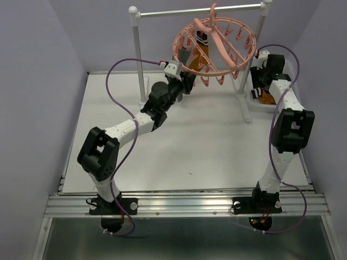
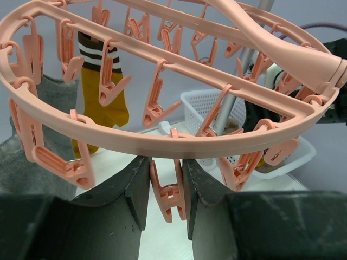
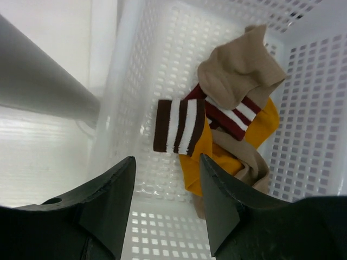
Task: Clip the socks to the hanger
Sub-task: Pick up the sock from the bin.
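Observation:
The pink round hanger (image 1: 221, 46) hangs from the rail by its hook. My left gripper (image 1: 187, 81) reaches up under its near rim (image 2: 162, 142) and is shut on one dangling clip (image 2: 169, 189), squeezing its handles. A mustard sock with a dark striped cuff (image 2: 100, 97) and a grey sock (image 2: 32, 157) hang from clips on the ring. My right gripper (image 3: 166, 158) is open over the white basket, with nothing between its fingers. Just beyond its tips lie a mustard sock with a brown-and-white cuff (image 3: 179, 127), a tan sock (image 3: 238, 67) and a maroon-striped cuff (image 3: 233, 116).
The white mesh basket (image 1: 255, 103) stands at the back right beside the rail stand's right post (image 3: 38, 81). The metal rail (image 1: 200, 11) spans two white posts (image 1: 140, 59) at the back of the table. Basket walls (image 3: 309, 97) close in around the right gripper.

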Controlling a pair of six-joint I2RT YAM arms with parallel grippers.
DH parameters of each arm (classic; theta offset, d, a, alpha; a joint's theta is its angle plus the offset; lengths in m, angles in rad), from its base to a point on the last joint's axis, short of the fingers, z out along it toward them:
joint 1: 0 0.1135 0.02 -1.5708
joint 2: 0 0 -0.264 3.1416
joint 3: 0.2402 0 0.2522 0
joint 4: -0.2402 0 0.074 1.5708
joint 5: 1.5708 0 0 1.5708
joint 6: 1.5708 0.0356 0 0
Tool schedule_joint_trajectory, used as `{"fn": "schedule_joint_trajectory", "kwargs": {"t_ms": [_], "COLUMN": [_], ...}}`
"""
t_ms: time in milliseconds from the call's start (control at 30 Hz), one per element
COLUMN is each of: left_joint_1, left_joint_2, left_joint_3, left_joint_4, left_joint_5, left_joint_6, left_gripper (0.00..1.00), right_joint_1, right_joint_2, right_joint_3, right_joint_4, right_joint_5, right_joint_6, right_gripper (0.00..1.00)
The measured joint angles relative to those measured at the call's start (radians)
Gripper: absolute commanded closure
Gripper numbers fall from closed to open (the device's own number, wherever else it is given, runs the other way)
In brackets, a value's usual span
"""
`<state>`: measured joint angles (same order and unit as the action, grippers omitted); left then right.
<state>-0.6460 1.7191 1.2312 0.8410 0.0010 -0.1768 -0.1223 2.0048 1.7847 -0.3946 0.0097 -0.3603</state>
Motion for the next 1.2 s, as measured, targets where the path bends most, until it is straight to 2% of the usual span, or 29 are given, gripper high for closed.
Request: {"fn": "schedule_joint_trajectory", "kwargs": {"t_ms": [133, 300, 433, 667, 800, 933, 1067, 1100, 1200], "left_joint_1": [0.0, 0.0, 0.0, 0.0, 0.0, 0.0, 0.0, 0.0, 0.0], "left_joint_2": [0.0, 0.01, 0.025, 0.042, 0.042, 0.048, 0.06, 0.063, 0.069], "left_joint_3": [0.0, 0.0, 0.0, 0.015, 0.015, 0.019, 0.03, 0.033, 0.037], "left_joint_4": [0.003, 0.011, 0.016, 0.015, 0.015, 0.014, 0.015, 0.015, 0.014], "left_joint_5": [0.001, 0.018, 0.027, 0.04, 0.04, 0.04, 0.039, 0.039, 0.039], "left_joint_6": [0.007, 0.014, 0.014, 0.014, 0.014, 0.014, 0.015, 0.015, 0.015], "left_gripper": [1.0, 1.0, 1.0, 1.0, 1.0, 1.0, 1.0, 1.0, 1.0], "right_joint_1": [-0.014, -0.024, -0.027, -0.027, -0.027, -0.027, -0.027, -0.027, -0.026], "right_joint_2": [0.111, 0.243, 0.278, 0.327, 0.358, 0.39, 0.394, 0.398, 0.404], "right_joint_3": [0.072, 0.169, 0.204, 0.249, 0.26, 0.272, 0.281, 0.282, 0.291], "right_joint_4": [-0.071, -0.173, -0.21, -0.212, -0.213, -0.208, -0.208, -0.208, -0.208], "right_joint_5": [-0.003, -0.034, -0.038, 0.048, 0.08, 0.083, 0.079, 0.079, 0.086], "right_joint_6": [-0.066, -0.06, -0.041, -0.016, -0.006, 0.002, 0.007, 0.011, 0.023], "right_gripper": [0.44, 0.44, 0.44, 0.44, 0.52, 0.54, 0.7, 0.79, 0.89]}}
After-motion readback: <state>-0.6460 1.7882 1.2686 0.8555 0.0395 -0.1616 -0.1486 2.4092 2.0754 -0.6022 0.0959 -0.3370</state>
